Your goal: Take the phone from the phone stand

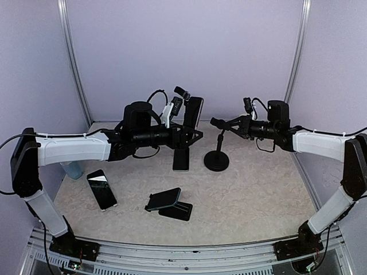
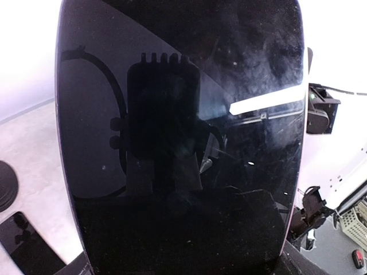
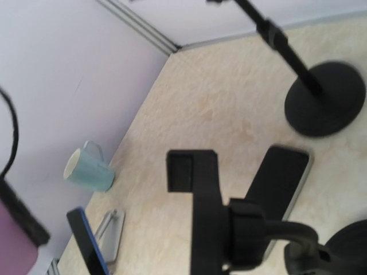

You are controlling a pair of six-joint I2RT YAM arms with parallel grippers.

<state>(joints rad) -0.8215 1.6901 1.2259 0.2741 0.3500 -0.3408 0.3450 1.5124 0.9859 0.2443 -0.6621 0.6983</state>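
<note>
My left gripper (image 1: pixel 192 130) is shut on a black phone (image 1: pixel 194 112) and holds it upright above the table, just left of the phone stand. In the left wrist view the phone's dark screen (image 2: pixel 178 143) fills the frame and hides my fingers. The phone stand has a round black base (image 1: pixel 216 162), a thin pole and a clamp head (image 1: pixel 215 121). My right gripper (image 1: pixel 222 122) is closed on that head. In the right wrist view the clamp (image 3: pixel 200 200) is empty, and the base (image 3: pixel 324 97) stands behind it.
A second phone (image 1: pixel 181 159) lies flat beside the stand base and also shows in the right wrist view (image 3: pixel 281 189). Another phone (image 1: pixel 101 189) lies at front left. A blue-edged phone (image 1: pixel 163 199) leans on a small stand (image 1: pixel 176 211). A teal cup (image 3: pixel 89 169) stands by the left wall.
</note>
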